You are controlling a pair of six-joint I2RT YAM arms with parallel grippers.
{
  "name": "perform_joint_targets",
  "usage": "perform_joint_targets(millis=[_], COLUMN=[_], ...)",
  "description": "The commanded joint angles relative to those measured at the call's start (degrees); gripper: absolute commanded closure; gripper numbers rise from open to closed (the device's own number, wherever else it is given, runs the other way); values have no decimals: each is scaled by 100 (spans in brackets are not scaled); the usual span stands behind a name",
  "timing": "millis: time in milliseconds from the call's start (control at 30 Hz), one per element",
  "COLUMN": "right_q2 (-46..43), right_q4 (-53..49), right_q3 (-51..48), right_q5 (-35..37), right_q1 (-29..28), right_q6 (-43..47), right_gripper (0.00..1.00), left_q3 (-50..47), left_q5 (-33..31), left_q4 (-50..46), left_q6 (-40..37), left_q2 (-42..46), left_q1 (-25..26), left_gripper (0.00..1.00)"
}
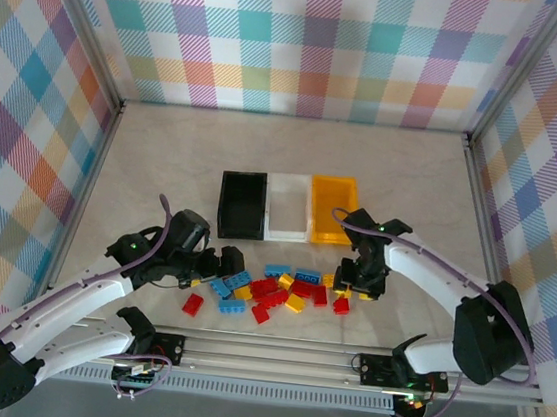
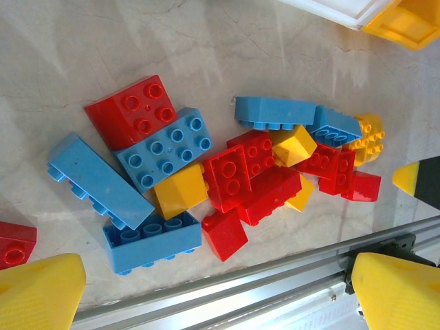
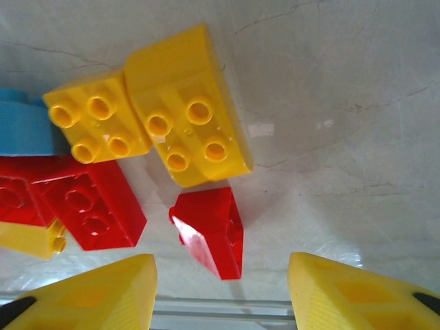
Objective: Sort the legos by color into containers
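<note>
Pale marbled tabletop (image 1: 295, 150) inside a checked enclosure

The tabletop is beige stone-patterned with thin darker veins, and glossy enough to carry soft reflections; checked cloth walls (image 1: 308, 41) in pastel pink, teal, purple, orange and yellow rise from the tabletop's far edge and from its left and right sides; slim aluminium frame bars (image 1: 88, 187) run along the tabletop's side edges where the cloth meets it; a slotted aluminium rail (image 1: 282, 355) lies across the tabletop's near edge, spanning most of its width.
</note>
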State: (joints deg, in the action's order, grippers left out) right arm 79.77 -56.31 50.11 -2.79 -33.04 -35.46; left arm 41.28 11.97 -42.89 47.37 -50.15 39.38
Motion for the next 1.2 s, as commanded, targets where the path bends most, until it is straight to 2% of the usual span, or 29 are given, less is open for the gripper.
perform_joint_targets(millis=[0, 367, 1167], right_q2=[201, 915, 1280], right_q4=[56, 280, 699], right_q3=[235, 441, 87], right_q5=[160, 280, 467], right_q1=[-17, 43, 112], right_q6=[196, 491, 549], right_gripper=[48, 52, 55], left_q3=[-67, 184, 414], left_q5=[17, -45, -121], left_q4=[9, -76, -342], left_q6=[45, -125, -343], left_q2=[-33, -441, -722], left_q1=[66, 68, 70], left_gripper=[0, 0, 0])
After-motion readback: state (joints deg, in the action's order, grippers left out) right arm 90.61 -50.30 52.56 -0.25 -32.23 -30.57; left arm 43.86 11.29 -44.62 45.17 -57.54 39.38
